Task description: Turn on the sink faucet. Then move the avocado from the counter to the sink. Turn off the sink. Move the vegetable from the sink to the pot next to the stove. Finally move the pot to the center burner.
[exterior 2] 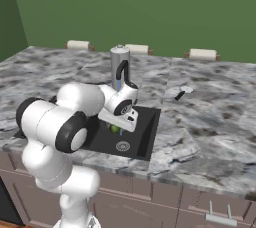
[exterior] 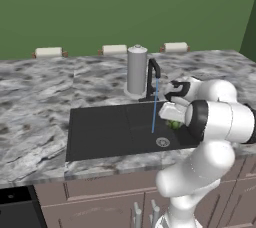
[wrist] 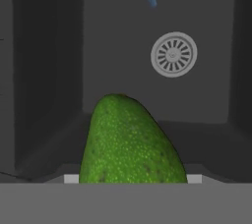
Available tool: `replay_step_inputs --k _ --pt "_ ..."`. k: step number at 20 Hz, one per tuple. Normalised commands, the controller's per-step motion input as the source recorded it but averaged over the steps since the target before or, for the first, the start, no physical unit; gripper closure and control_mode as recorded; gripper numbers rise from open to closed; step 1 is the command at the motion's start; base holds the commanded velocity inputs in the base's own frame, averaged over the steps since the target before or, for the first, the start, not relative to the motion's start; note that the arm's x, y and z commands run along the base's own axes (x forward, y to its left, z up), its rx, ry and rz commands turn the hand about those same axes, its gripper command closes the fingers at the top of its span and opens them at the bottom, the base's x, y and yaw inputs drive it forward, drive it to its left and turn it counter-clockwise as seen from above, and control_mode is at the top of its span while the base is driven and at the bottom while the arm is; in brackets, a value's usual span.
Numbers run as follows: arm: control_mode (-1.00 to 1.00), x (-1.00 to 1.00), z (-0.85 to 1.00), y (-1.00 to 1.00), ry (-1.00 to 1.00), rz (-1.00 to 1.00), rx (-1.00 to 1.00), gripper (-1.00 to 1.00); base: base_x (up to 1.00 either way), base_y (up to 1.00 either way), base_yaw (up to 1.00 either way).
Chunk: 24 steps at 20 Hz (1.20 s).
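My gripper point(exterior: 173, 118) hangs low over the right part of the black sink point(exterior: 100, 132), open around the avocado point(wrist: 130, 139). The dark-green fruit shows as a small patch under the hand point(exterior: 175, 124) point(exterior 2: 115, 129) and rises between the jaws in the hand view. Below and beyond it lies the round silver drain point(wrist: 173, 54). The black sink faucet point(exterior: 152, 72) stands behind the basin, and a thin blue stream of water point(exterior: 154, 107) runs from its spout onto the sink floor. The pot and the stove are out of view.
A tall grey canister point(exterior: 136, 69) stands just left of the faucet. Three stool backs show behind the far edge of the marbled counter point(exterior: 35, 97). A small grey utensil with a dark handle point(exterior 2: 181, 91) lies on the counter right of the sink.
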Motion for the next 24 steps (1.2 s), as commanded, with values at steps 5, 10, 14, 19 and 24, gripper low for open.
replay_step_inputs --k 5,10,14,19,24 --pt "-1.00 0.17 -0.28 0.06 0.04 0.00 0.00 1.00 0.00 0.00 0.00" --pt "-1.00 0.07 -0.20 0.00 0.00 0.00 0.00 1.00 0.00 0.00 0.00" --pt "-1.00 0.19 -0.27 0.00 0.00 0.00 0.00 1.00 0.00 0.00 0.00" --pt "-1.00 0.21 -0.26 0.00 0.00 0.00 -0.01 1.00 0.00 0.00 0.00" --pt "-1.00 0.20 -0.34 0.00 0.00 0.00 -0.03 1.00 0.00 0.00 0.00"
